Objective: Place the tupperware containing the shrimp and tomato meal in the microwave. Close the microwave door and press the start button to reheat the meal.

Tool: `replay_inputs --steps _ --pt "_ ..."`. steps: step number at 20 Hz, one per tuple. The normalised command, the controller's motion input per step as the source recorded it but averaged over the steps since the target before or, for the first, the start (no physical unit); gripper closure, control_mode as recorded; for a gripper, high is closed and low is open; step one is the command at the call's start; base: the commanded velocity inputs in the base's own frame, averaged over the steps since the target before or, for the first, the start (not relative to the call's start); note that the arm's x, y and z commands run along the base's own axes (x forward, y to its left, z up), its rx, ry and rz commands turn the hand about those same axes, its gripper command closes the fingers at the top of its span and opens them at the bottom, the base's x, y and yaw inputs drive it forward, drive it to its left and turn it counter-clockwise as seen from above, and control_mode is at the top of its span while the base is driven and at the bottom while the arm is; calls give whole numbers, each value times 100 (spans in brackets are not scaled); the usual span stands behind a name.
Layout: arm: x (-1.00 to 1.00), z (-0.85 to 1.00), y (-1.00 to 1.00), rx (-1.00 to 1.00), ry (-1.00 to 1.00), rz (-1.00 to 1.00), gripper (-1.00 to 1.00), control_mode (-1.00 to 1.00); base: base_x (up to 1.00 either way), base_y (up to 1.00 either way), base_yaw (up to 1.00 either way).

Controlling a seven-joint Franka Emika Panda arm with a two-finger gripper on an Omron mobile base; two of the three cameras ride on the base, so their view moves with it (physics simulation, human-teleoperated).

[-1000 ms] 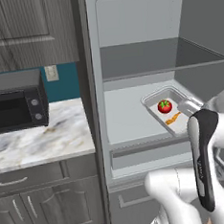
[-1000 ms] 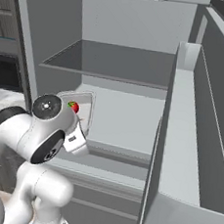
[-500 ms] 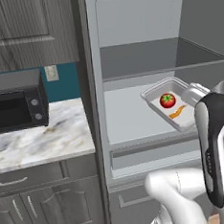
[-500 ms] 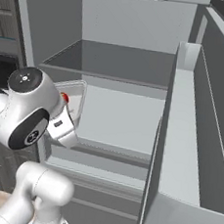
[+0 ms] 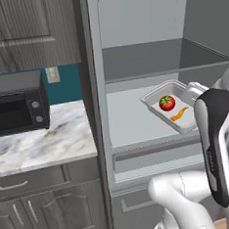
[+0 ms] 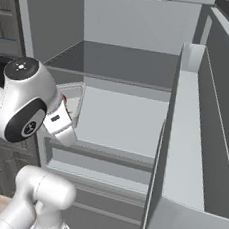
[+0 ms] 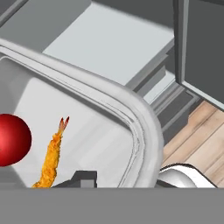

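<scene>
The translucent tupperware (image 5: 162, 116) hovers just over the middle shelf of the open fridge, holding a red tomato (image 5: 167, 102) and an orange shrimp (image 5: 179, 113). My gripper (image 5: 195, 92) is shut on the container's right-hand rim. In the hand view the rim (image 7: 141, 131) runs down between my fingertips, with my gripper (image 7: 118, 180) closed on it, the shrimp (image 7: 51, 157) and tomato (image 7: 13, 139) to its left. From the right base view my arm covers most of the tupperware (image 6: 74, 93). The microwave and its door are in view.
The fridge's door (image 6: 188, 145) stands open at the right, its shelf bin jutting out. Left of the fridge the small black microwave with two knobs sits on a marble counter (image 5: 45, 142). Grey cabinets (image 5: 46, 206) lie below, with a wood floor (image 7: 201, 144).
My arm's elbow has swung out toward the left of the fridge. The tupperware, still gripped, has risen slightly and edged left along the shelf.
</scene>
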Motion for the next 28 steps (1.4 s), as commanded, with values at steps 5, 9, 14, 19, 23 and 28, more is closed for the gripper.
replay_inputs --steps 5,9,14,19,23,28 --pt "-5 0 0 0 0 0 100 -100 0 0 0" --pt "-33 0 0 0 -1 0 100 -100 0 0 0" --pt "-57 0 0 0 -10 2 100 -100 0 0 0" --pt "-23 13 0 0 -6 3 100 -100 0 0 0" --pt "2 15 0 0 0 0 100 -100 0 0 0" --pt "15 0 0 0 1 0 100 -100 0 0 0"
